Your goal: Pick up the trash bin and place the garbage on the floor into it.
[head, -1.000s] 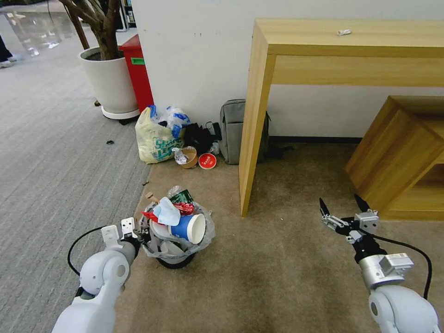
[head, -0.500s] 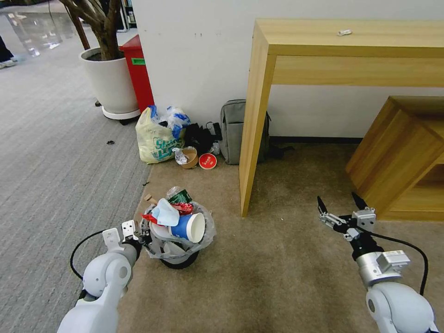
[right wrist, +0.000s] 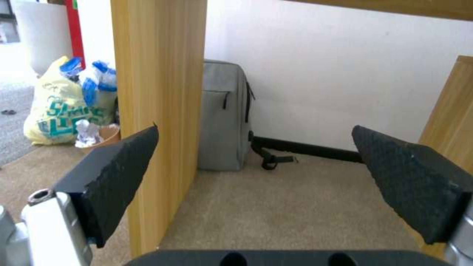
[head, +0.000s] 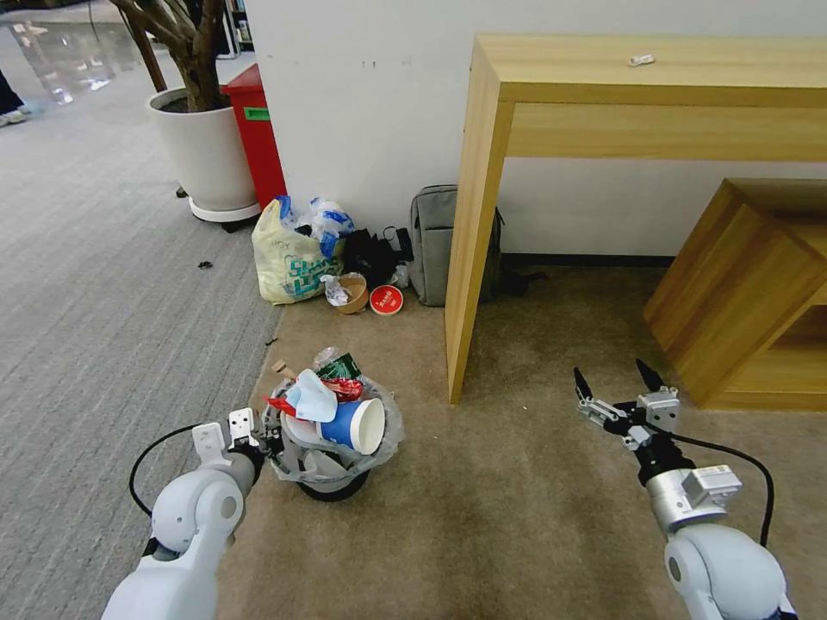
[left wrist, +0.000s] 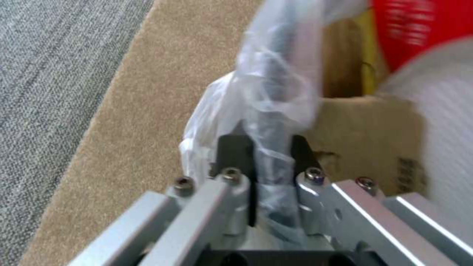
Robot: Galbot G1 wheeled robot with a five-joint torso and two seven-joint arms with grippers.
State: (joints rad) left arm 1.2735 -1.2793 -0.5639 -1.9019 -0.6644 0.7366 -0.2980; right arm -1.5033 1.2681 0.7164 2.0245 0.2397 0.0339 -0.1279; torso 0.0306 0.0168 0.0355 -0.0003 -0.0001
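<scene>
The trash bin [head: 332, 461], heaped with garbage [head: 332, 405], is seen at lower left on the beige floor [head: 500, 517]. Its bag-lined rim is clamped by the left claw [head: 269, 441]. At lower right, the right claw [head: 613, 383] is held spread wide, gripping nothing, above the carpet.

Trash bin [head: 332, 482], small, round, black, is sitting upright on the beige carpet floor [head: 517, 517] near its edge w/ the grey ribbed carpet. Crinkly translucent liner bag is draping over the rim, pinched at the left side. Garbage [head: 332, 405] is heaping above the rim: blue paper cup [head: 353, 424] lying on its side w/ mouth facing right, pale crumpled paper, red wrappers, green crushed bottle at the back, cardboard bit poking out behind.
</scene>
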